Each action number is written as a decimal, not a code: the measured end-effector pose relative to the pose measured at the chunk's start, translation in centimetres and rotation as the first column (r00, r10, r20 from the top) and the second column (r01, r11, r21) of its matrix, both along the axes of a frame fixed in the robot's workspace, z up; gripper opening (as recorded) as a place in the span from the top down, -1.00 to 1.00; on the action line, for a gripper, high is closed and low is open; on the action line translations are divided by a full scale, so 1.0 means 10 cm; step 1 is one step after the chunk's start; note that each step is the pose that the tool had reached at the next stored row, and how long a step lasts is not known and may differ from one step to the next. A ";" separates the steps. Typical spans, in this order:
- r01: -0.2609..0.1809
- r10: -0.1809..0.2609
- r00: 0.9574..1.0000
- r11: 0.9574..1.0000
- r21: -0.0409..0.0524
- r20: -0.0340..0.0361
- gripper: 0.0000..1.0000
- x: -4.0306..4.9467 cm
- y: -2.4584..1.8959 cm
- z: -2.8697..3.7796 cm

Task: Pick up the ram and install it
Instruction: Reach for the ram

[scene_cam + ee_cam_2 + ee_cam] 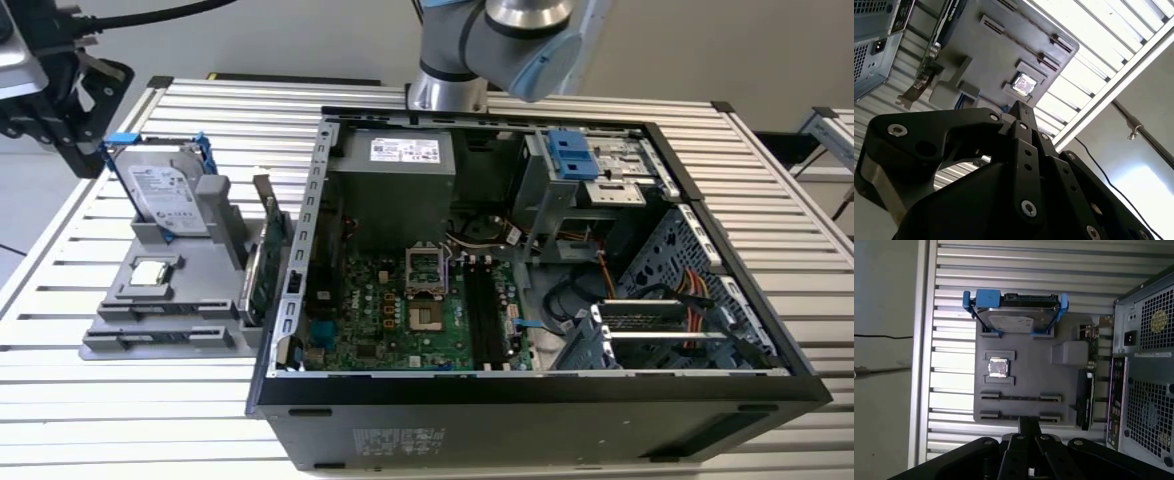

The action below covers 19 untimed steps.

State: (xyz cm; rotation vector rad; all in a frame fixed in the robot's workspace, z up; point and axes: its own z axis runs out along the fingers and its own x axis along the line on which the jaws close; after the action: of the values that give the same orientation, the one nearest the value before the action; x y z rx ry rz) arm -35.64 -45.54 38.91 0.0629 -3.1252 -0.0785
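1. The gripper [1029,422], clenched on nothing I can see, hangs above the grey holder [1024,365], well apart from the computer case [534,400].
2. The ram: I cannot tell where it sits; dark memory slots [481,310] inside the case may hold it.
3. My read: no grasp under way; any next move calls for locating the stick first.

No print legible anywhere. White label on power supply [404,150], far inside computer case [534,420]: text too small. Sticker on hard drive [167,195], exterior view's left: unreadable. Pale print block on case's near outer wall: unreadable.
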 end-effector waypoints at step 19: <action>0.001 -0.001 1.000 1.000 0.000 -0.018 1.00 0.032 -0.314 0.000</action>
State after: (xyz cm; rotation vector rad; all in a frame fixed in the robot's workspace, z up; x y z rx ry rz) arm -35.32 -48.68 38.91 0.0598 -3.1077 -0.0788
